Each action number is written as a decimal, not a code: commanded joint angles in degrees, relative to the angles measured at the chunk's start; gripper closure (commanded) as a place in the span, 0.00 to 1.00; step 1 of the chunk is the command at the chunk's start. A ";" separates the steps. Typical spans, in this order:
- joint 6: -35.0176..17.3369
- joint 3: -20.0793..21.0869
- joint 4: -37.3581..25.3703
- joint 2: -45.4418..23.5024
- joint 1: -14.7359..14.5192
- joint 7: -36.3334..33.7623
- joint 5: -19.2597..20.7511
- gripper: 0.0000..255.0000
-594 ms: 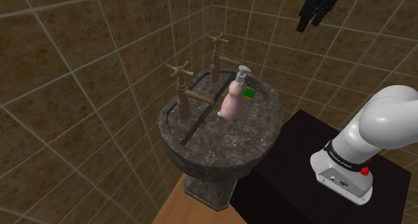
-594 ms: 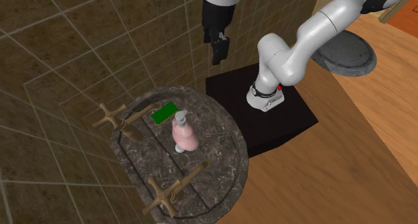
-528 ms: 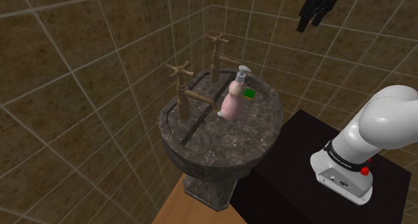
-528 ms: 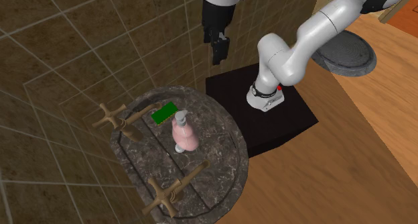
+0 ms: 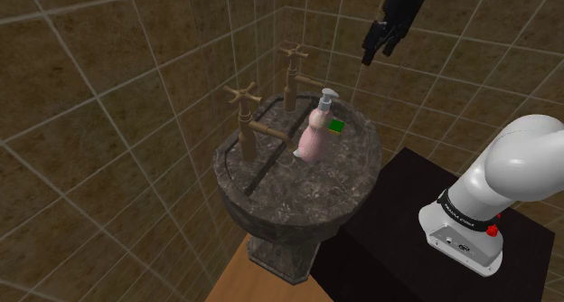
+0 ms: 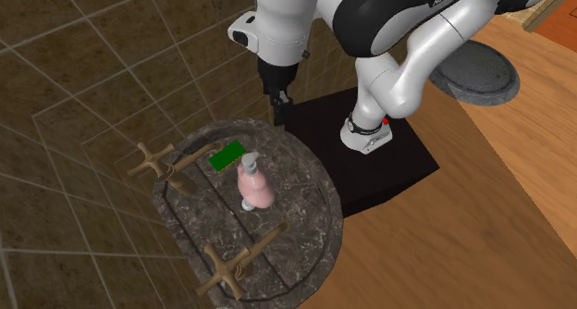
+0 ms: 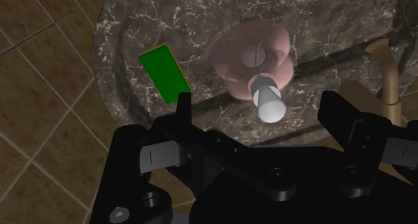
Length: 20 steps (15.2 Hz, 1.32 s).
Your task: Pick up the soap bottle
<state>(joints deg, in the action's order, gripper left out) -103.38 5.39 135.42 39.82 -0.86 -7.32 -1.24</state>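
Note:
The soap bottle (image 5: 314, 136) is pink and rounded with a grey-white pump, and it stands upright on the dark marble sink (image 5: 298, 192) near its middle in the shoulder view. My black gripper (image 5: 373, 49) hangs high above and to the right of it, pointing down. In the second exterior view the gripper (image 6: 279, 105) hovers over the sink's far rim, beyond the bottle (image 6: 251, 185). Seen from the wrist, the bottle (image 7: 254, 58) lies below, between the open fingers (image 7: 182, 110), which do not touch it.
A flat green bar (image 5: 336, 125) lies on the sink beside the bottle. Two brass cross-handle taps (image 5: 242, 101) (image 5: 291, 63) stand at the sink's back. Tiled walls close in behind. The black stand (image 6: 370, 168) sits on a wooden floor next to the sink.
The gripper has dropped and swung toward the sink, leftward in the shoulder view. The arm's white links now show above the basin in the second exterior view. The bottle has not moved.

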 commanded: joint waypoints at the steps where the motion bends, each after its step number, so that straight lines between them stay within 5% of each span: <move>1: -4.30 1.03 1.66 -2.09 -0.20 -0.82 -0.11 0.00; 10: -21.23 5.91 2.12 -16.99 -0.17 -5.44 1.41 0.00; 19: -27.50 6.38 6.28 -19.13 -0.03 -6.14 1.82 0.00; 20: -27.48 6.42 6.20 -19.21 -0.04 -6.20 1.83 1.00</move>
<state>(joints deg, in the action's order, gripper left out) -130.67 11.78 141.56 20.73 -0.91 -13.47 0.56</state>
